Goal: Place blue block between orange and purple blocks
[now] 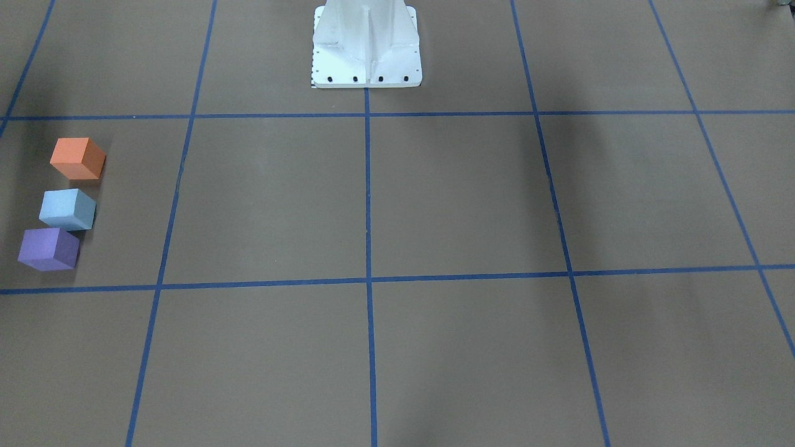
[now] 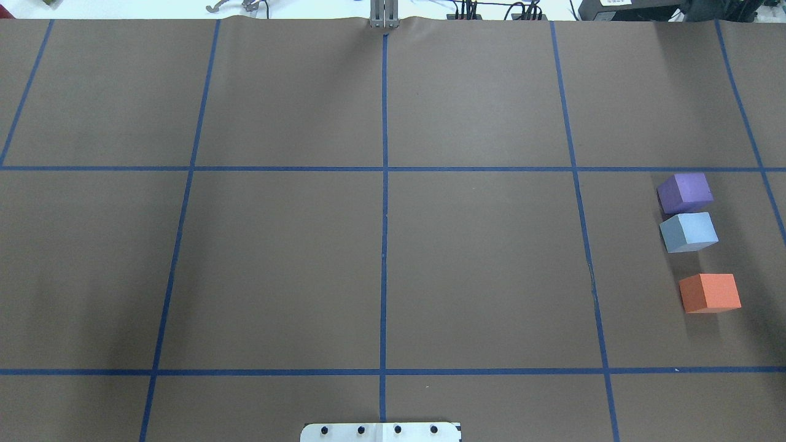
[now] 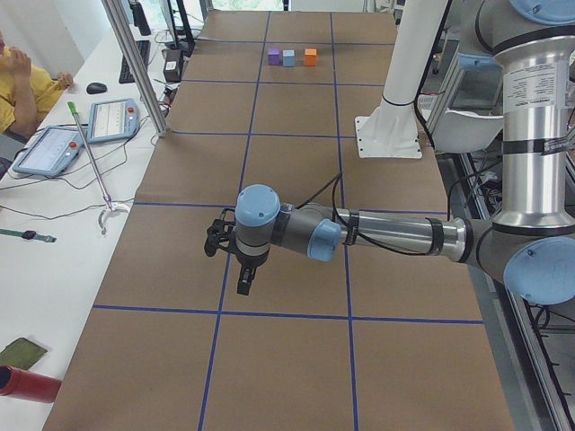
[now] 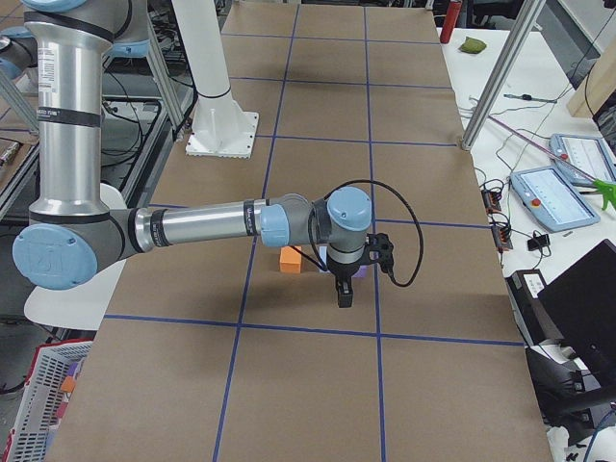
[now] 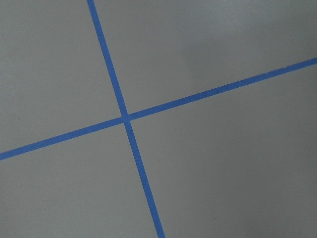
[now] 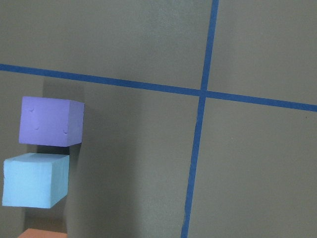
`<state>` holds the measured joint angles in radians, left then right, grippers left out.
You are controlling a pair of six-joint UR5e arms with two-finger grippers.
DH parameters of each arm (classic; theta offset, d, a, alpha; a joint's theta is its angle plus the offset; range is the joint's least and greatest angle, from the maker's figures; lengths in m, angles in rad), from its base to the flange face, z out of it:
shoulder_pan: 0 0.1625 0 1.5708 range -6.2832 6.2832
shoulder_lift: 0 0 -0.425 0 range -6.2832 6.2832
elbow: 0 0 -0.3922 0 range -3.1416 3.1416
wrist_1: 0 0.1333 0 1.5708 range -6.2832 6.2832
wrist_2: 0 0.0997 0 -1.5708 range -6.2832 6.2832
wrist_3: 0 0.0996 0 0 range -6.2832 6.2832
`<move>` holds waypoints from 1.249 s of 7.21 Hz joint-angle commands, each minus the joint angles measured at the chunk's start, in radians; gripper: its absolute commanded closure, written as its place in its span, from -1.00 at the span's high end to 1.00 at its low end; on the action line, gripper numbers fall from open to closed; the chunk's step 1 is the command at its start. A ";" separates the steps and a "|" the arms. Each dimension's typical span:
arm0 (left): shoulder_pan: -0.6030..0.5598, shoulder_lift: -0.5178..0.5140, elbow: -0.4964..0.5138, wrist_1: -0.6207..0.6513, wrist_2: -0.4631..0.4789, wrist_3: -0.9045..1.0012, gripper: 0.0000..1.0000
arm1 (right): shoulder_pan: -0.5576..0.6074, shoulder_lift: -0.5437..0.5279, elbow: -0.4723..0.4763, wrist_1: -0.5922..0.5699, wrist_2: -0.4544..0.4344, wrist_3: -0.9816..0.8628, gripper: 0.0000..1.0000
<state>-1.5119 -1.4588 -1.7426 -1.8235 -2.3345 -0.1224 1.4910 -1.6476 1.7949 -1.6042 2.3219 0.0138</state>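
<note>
Overhead exterior view: on the brown paper-covered counter point(image 2: 381, 270), the light-blue foam cube point(image 2: 689, 231) already sits between the purple foam cube point(image 2: 684, 191) and the orange foam cube point(image 2: 710, 293). It is just beside the purple one, perhaps touching. The right pincer point(image 4: 344, 291) hangs near this row and the left pincer point(image 3: 244, 280) is well apart from it. I cannot tell whether either is clenched or released.

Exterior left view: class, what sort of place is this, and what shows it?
Probably a robotics lab: the robot's left arm reaches over a paper-covered table gridded with blue tape, and teach pendants lie on the side bench.
</note>
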 commanded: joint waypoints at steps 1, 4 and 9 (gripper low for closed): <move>-0.001 0.015 0.096 -0.145 0.078 -0.002 1.00 | 0.000 0.000 0.000 0.001 0.001 0.000 1.00; -0.001 0.000 0.130 -0.161 0.121 0.015 1.00 | 0.000 0.003 0.003 0.001 0.004 0.000 1.00; -0.033 -0.021 0.115 -0.068 0.113 0.039 1.00 | -0.002 -0.001 -0.006 0.001 0.014 -0.002 1.00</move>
<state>-1.5349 -1.4702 -1.6259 -1.9140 -2.2181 -0.1014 1.4901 -1.6468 1.7909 -1.6030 2.3326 0.0124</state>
